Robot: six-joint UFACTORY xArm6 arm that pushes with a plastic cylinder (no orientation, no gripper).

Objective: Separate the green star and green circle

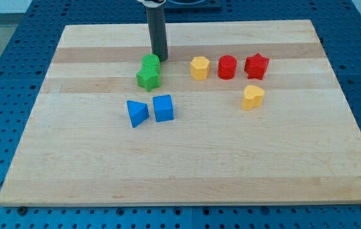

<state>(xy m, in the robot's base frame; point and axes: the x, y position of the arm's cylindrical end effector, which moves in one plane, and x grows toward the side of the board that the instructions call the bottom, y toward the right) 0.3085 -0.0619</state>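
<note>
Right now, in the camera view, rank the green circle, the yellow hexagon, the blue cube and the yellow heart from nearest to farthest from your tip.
From my tip:
1. Green circle, just to the view's left, against the green star.
2. Yellow hexagon, to the view's right.
3. Blue cube, toward the view's bottom.
4. Yellow heart, far to the view's right and lower.

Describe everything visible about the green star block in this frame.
The green star is a small, chunky block of matte, plastic-looking green with blunt points, lying flat on the wooden board. It sits left of centre in the view's upper half. The green circle touches it on its upper side, so the pair reads as one cluster. My tip is beside the circle, not on the star.
</note>
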